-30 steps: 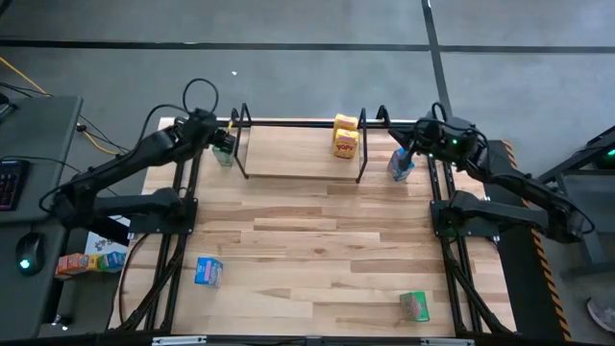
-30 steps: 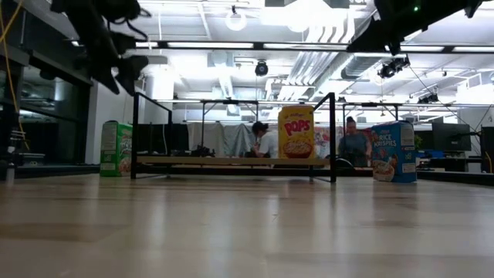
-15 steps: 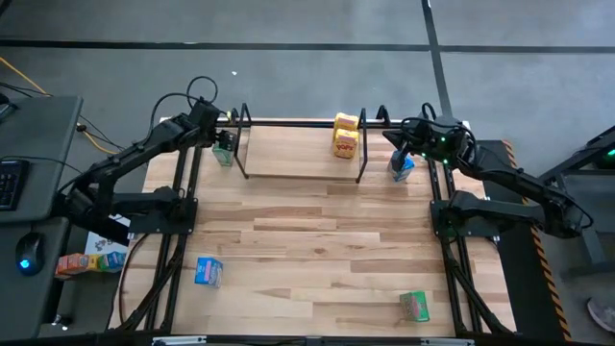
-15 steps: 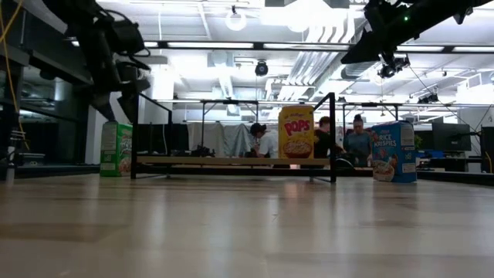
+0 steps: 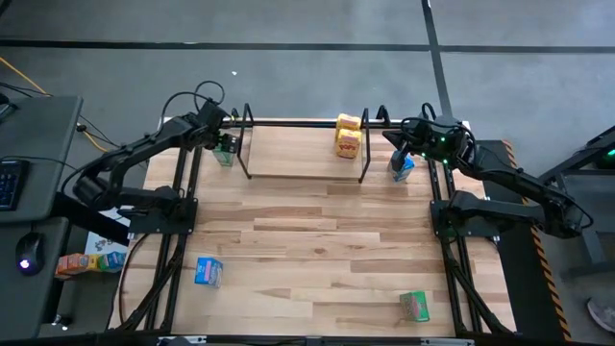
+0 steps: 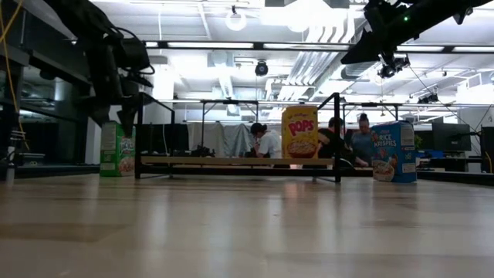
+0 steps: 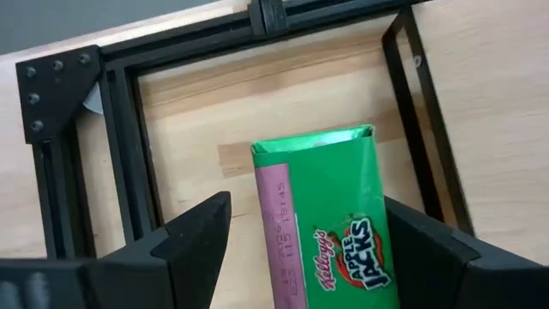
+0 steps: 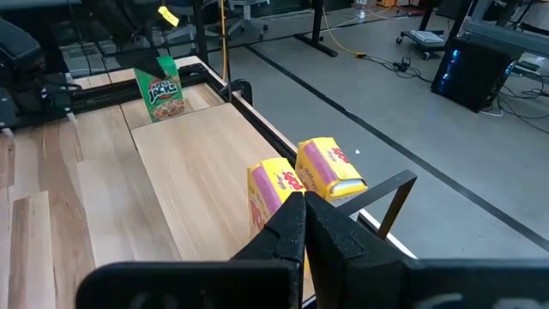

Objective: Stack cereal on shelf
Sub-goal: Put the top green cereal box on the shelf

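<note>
A green cereal box (image 7: pixel 330 223) stands upright on the table just left of the shelf (image 5: pixel 298 154). My left gripper (image 7: pixel 309 215) hangs over it, open, pointing steeply down. Its fingers (image 7: pixel 202 232) stand on either side of the box top, and no touch shows. Two yellow cereal boxes (image 5: pixel 346 139) are on the shelf's right end. A blue box (image 5: pixel 401 165) stands right of the shelf. My right gripper (image 8: pixel 302 227) is shut and empty, raised near the shelf's right hoop.
A second blue box (image 5: pixel 208 271) lies near the table's front left and a second green box (image 5: pixel 414 306) near the front right. The black table frame (image 7: pixel 111 172) runs close behind the green box. People sit in the room beyond the table.
My left gripper has sunk, tipping more steeply down, until its fingers straddle the green box's top. The shelf with its yellow boxes has shifted slightly toward the table's right.
</note>
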Motion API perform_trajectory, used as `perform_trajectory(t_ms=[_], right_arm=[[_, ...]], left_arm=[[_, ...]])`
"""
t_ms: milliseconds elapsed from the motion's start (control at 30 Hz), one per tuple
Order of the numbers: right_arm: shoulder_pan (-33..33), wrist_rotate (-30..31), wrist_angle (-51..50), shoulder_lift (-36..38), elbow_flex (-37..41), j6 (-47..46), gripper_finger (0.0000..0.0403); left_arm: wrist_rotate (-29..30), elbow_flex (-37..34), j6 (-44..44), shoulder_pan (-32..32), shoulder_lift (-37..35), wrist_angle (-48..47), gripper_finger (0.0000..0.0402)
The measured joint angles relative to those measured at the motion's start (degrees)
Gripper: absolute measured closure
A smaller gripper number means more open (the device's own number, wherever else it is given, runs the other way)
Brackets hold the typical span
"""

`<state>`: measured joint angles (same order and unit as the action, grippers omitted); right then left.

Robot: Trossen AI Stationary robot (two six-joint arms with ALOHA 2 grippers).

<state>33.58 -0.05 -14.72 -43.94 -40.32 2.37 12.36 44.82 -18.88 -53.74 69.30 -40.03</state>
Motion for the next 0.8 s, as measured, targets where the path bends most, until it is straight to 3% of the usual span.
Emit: perform_trajectory(t_ms=[200,533,800], right_arm=[[0.00,0.00,0.00,0.00,0.00,0.00,0.0402],[0.00,0.00,0.00,0.00,0.00,0.00,0.0402],[0.01,0.00,0.00,0.00,0.00,0.00,0.0402]], left_arm=[[0.13,0.00,0.53,0.02,-0.66,0.00,0.0184],[0.10,0.00,0.56,0.02,-6.57,-0.38,0.0336],[-0.14,6.21,0.49,0.11,-13.68,-3.28,0.0357]])
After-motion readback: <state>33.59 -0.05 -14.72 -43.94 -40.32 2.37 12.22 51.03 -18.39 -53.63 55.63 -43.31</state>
